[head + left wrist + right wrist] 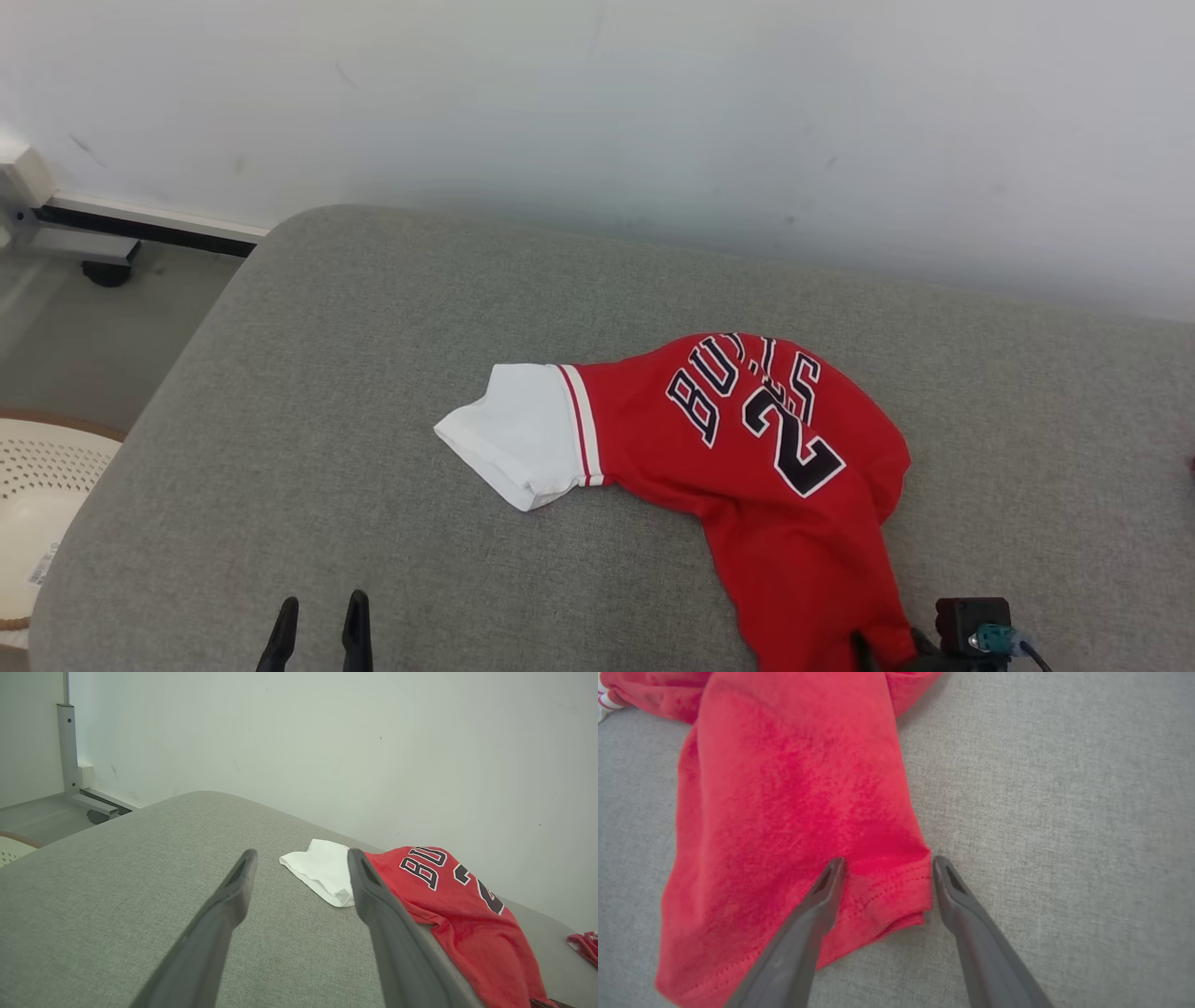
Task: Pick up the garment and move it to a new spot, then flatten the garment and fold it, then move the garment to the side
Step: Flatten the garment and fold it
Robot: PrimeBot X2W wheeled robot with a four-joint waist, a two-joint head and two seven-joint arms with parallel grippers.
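The garment (775,448) is a red jersey with black-and-white lettering and a white sleeve, lying crumpled on the grey cushion (373,373). In the right wrist view my right gripper (889,861) is open, its two fingers standing either side of a corner of the garment's (784,788) stitched hem, low over the cushion. In the head view the right gripper (887,644) sits at the garment's near end, partly hidden. My left gripper (320,607) is open with nothing in it, hovering over bare cushion. From the left wrist, that gripper (301,858) points toward the white sleeve of the garment (467,905).
A white wall runs behind the cushion. To the left, off the cushion, are a white perforated basket (37,485) and a metal frame foot (93,243) on the floor. A small red item (584,945) lies at the far right edge.
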